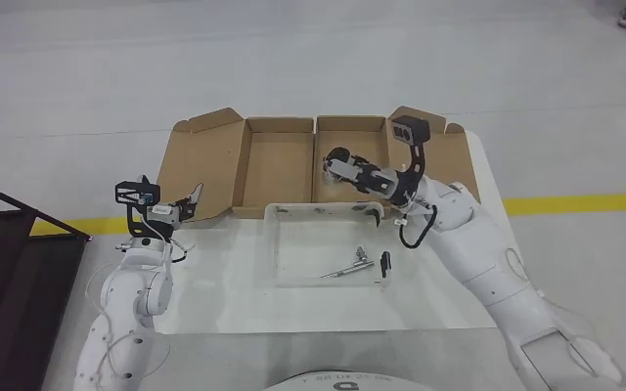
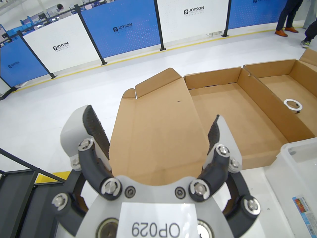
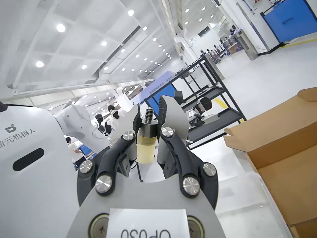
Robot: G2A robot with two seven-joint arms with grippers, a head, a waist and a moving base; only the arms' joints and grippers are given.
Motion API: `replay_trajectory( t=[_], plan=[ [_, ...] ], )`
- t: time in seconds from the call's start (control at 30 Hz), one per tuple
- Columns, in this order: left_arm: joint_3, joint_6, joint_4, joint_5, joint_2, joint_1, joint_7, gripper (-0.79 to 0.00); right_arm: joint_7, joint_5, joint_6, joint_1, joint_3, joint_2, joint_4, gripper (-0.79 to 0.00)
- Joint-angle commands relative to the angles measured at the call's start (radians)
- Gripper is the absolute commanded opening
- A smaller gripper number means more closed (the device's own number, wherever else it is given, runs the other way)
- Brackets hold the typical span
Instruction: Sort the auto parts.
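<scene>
My right gripper (image 3: 148, 112) is shut on a threaded metal stud with a pale yellow body (image 3: 146, 134), held with its thread pointing away from the wrist. In the top view this gripper (image 1: 336, 166) hangs over the right cardboard box (image 1: 364, 132). A white ring (image 2: 293, 105) lies on that box's floor. My left gripper (image 2: 152, 117) is open and holds nothing; it sits at the table's left end (image 1: 192, 199), by the left box's (image 1: 279, 166) open flap. A slim metal part (image 1: 348, 266) and a small black part (image 1: 384, 262) lie in the clear tray (image 1: 272, 244).
The two open cardboard boxes stand side by side along the table's far edge, flaps folded outward. The clear tray sits just in front of them at the table's middle. A black rack (image 1: 29, 264) stands off the table's left end.
</scene>
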Motion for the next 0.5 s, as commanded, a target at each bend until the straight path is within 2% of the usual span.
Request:
replay_trajectory(
  t=[0.0, 0.3, 0.4, 0.47],
  plan=[
    [0.0, 0.0, 0.0, 0.0, 0.0, 0.0, 0.0, 0.0, -0.014, -0.027, 0.003, -0.005, 0.002, -0.001, -0.015, -0.785],
    [0.0, 0.0, 0.0, 0.0, 0.0, 0.0, 0.0, 0.0, -0.052, -0.1, 0.002, -0.016, 0.015, -0.001, -0.041, -0.785],
    [0.0, 0.0, 0.0, 0.0, 0.0, 0.0, 0.0, 0.0, -0.121, -0.203, -0.004, -0.021, 0.076, 0.004, -0.032, -0.785],
    [0.0, 0.0, 0.0, 0.0, 0.0, 0.0, 0.0, 0.0, -0.212, -0.301, 0.009, -0.037, 0.139, 0.008, -0.021, -0.785]
  ],
)
